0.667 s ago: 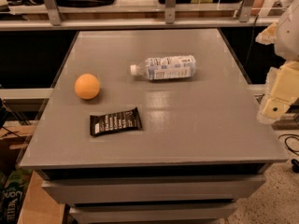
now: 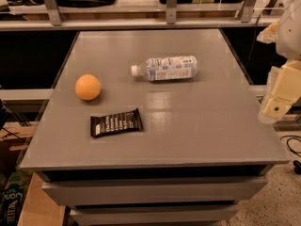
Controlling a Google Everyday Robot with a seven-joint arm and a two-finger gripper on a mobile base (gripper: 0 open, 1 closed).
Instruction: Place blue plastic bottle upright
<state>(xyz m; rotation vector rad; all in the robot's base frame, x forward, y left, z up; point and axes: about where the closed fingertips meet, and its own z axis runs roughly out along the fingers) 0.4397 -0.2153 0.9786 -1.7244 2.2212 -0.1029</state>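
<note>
On the grey table point(image 2: 197, 131), nearest the front edge, lies a black snack wrapper point(image 2: 116, 123). Off the right edge hangs the gripper point(image 2: 273, 108), seemingly holding nothing; it is spread wide open. Farther back sits an orange ball point(image 2: 88, 87). Beyond it the blue plastic bottle point(image 2: 165, 68) lies on its side, cap pointing left.

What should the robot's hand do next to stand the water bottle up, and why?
Probably move in over the table toward the blue plastic bottle, since it lies on its side there, and the gripper hangs beyond the table's right edge in the picture, not touching it.
</note>
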